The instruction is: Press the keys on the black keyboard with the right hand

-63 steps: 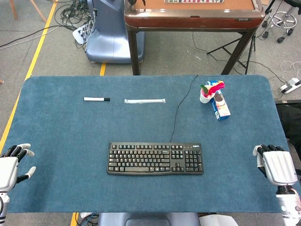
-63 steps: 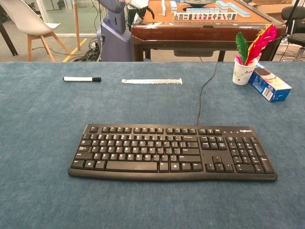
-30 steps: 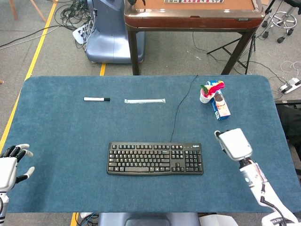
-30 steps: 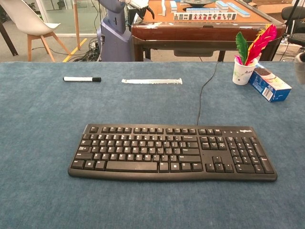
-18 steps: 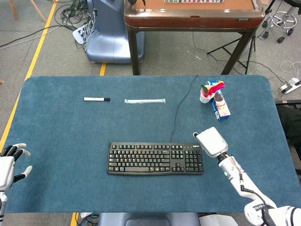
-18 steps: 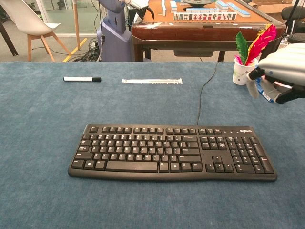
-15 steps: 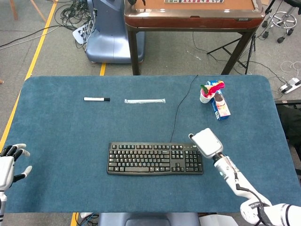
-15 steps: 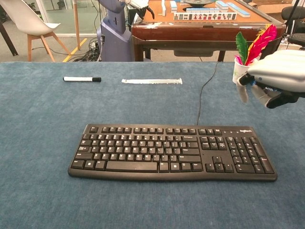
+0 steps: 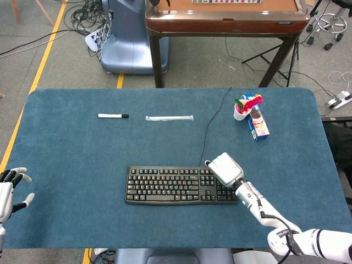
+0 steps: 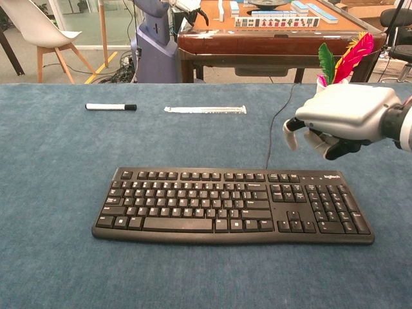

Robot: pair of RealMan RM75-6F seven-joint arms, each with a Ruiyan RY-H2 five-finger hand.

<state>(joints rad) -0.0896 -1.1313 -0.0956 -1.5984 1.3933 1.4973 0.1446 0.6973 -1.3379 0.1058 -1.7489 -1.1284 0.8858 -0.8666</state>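
Approach step: the right hand point(image 10: 344, 119) is poised above the keyboard, no key yet pressed.

On the blue desk point(image 9: 71, 159) the black keyboard point(image 9: 181, 185) is laid near the front edge, roughly at the middle, its cable run toward the far side. The right hand is held palm down over the keyboard's right end, above the number pad, clear of the keys in the chest view; its fingers point(image 10: 320, 143) are curled under the palm, with nothing gripped. A lowering of the hand with one fingertip extended onto a chosen key appears to be called for next. The left hand point(image 9: 8, 190) is kept at the desk's near left edge, fingers spread and empty, well apart from the keyboard.
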